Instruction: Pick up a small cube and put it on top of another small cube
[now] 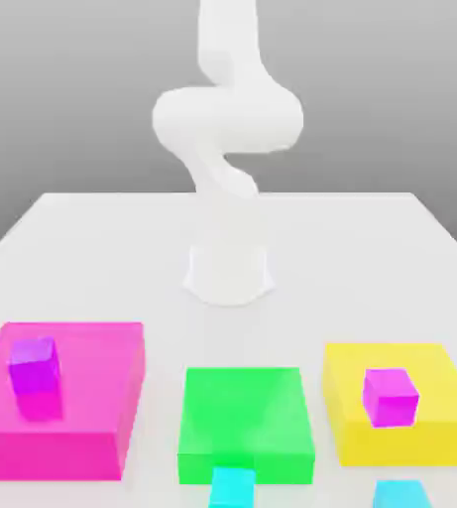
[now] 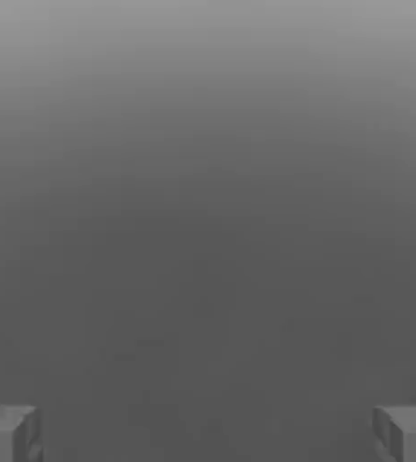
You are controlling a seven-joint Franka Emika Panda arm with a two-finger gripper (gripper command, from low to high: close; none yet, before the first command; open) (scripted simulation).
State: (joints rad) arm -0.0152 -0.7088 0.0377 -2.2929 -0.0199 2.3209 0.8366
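On the white table (image 1: 93, 248), three flat blocks sit in a row. Violet-purple cube (image 1: 34, 365) rests on the magenta block (image 1: 93, 397), at the exterior view's left. Pinkish-magenta cube (image 1: 390, 395) sits on the yellow block (image 1: 440, 397), right. Green block (image 1: 242, 417) lies between them. One cyan cube (image 1: 234, 487) touches the green block's near edge; a second cyan cube (image 1: 403, 493) lies near the yellow block. White arm (image 1: 227, 129) rises behind. Gripper (image 2: 208, 435) spread wide, fingertips (image 2: 8, 435) far apart, nothing between.

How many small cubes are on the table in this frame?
4. A violet cube sits on the pink block, a magenta cube on the yellow block, and two cyan cubes lie at the exterior view's bottom edge, cut off. More may lie beyond it.
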